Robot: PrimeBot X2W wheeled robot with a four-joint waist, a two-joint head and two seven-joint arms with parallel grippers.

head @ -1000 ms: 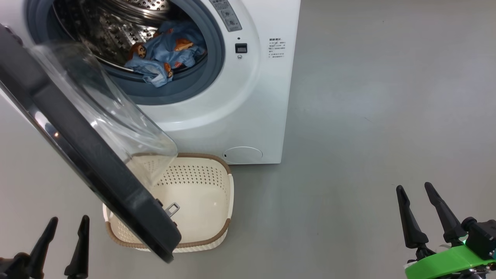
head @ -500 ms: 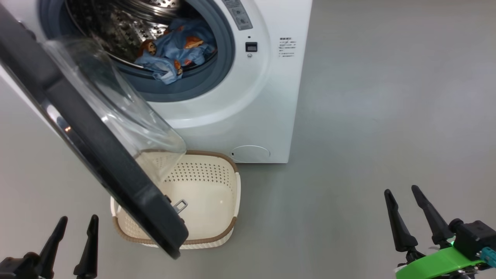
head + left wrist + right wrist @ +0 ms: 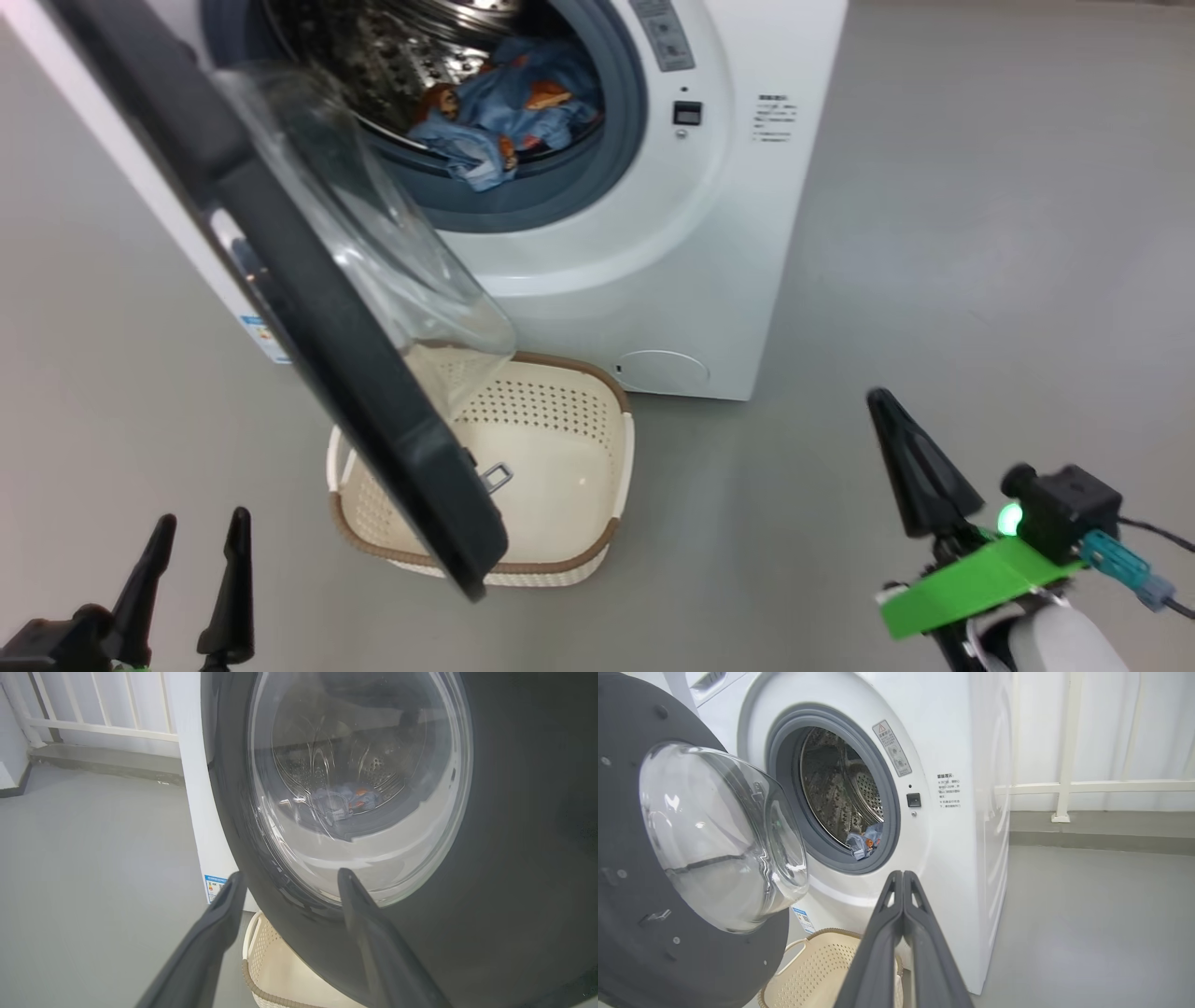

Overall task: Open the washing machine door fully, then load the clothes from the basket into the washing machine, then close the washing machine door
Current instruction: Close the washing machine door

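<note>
The washing machine (image 3: 653, 280) is seen with the washing machine door (image 3: 355, 373) swung open to the robot's left; its glass bowl is turned toward the opening. The clothes (image 3: 509, 117) are found inside the steel drum (image 3: 392, 56), heaped at its lower front; one blue fold is laid over the grey gasket (image 3: 597, 177).

The basket (image 3: 624, 457) is placed on the grey floor (image 3: 934, 233), just in front of the machine and below the opening; its perforated walls and bare cream bottom are shown, while its left part is covered in the head view by the lower edge of the door.

The left gripper (image 3: 204, 515) is held released, its fingers spread with nothing between them; it is seen at the lower left, apart from the door, and in the left wrist view it is pointed at the door's outer face, through whose glass the drum and the clothes are seen.

The right gripper (image 3: 882, 397) is clenched, the two fingers pressed together on nothing; it is held above the floor, well apart from the basket and the machine; in the right wrist view it is aimed toward the machine's front.
</note>
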